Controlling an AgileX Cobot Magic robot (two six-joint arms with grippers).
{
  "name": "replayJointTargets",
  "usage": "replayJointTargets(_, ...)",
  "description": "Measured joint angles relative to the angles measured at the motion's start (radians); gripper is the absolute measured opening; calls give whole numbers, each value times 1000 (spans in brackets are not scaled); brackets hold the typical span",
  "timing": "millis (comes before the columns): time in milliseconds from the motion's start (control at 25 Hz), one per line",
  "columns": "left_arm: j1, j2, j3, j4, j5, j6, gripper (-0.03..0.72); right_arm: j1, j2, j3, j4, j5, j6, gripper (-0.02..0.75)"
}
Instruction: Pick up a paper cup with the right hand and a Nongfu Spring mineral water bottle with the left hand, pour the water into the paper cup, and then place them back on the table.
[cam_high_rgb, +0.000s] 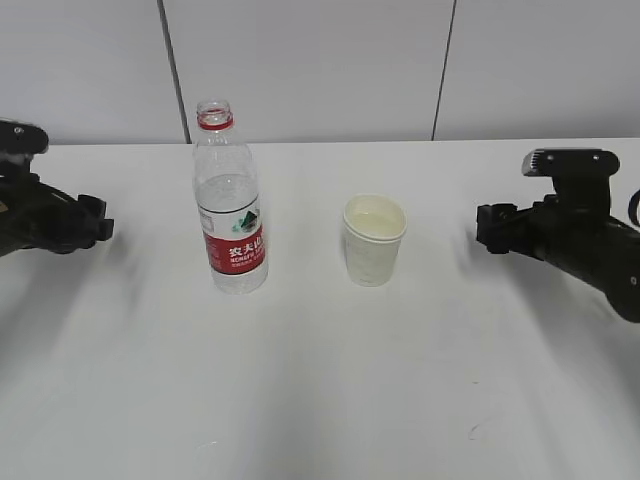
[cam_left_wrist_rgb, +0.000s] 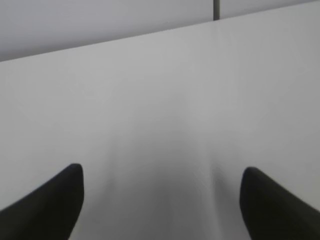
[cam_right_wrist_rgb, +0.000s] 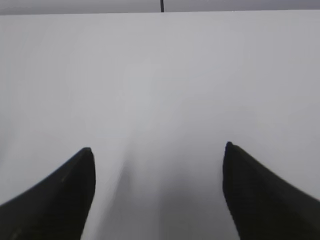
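Toward the tabletop's (cam_high_rgb: 320, 400) middle stand the upright bottle (cam_high_rgb: 230, 205), nearer the spread left claw (cam_left_wrist_rgb: 160, 200), and the cup (cam_high_rgb: 374, 240), nearer the spread right claw (cam_right_wrist_rgb: 157, 195); both claws hold nothing.

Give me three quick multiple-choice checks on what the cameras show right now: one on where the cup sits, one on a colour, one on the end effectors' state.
1. Where is the cup relative to the bottle in the exterior view?
A. To its right, apart from it
B. To its left, touching it
C. Stacked on top of it

2. What colour is the bottle's neck ring?
A. Blue
B. Red
C. Green

3. What state are the left end effector and right end effector in?
A. Both shut on objects
B. Left holds the bottle
C. Both open and empty

Answers: 1 A, bare table shows between them. 2 B, the ring under the open mouth is red. 3 C, each wrist view shows spread fingers over bare table.
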Motion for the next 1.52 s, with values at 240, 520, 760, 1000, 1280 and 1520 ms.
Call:
replayJointTargets(240, 3, -56, -99, -27, 319, 39, 583, -2, -76, -108, -2, 381, 2, 588)
replayJointTargets(520, 69, -62, -251, -24, 752, 42, 583, -2, -101, -286, -4, 860, 2, 588)
replayJointTargets(760, 101, -62, -378, 148, 1051, -92, 574, -2, -101, -435, -4, 1183, -2, 588)
replayJointTargets(1000, 102, -62, -484, 326, 1359, -224, 573, -2, -101, -558, -4, 1441, -28, 588)
replayJointTargets(1280, 104, -64, -553, 339, 1572, -235, 573, -2, -102, -669, -4, 1658, -52, 588)
replayJointTargets(1520, 104, -140, -553, 333, 1622, -247, 573, -2, -130, -677, -6, 1747, -75, 588)
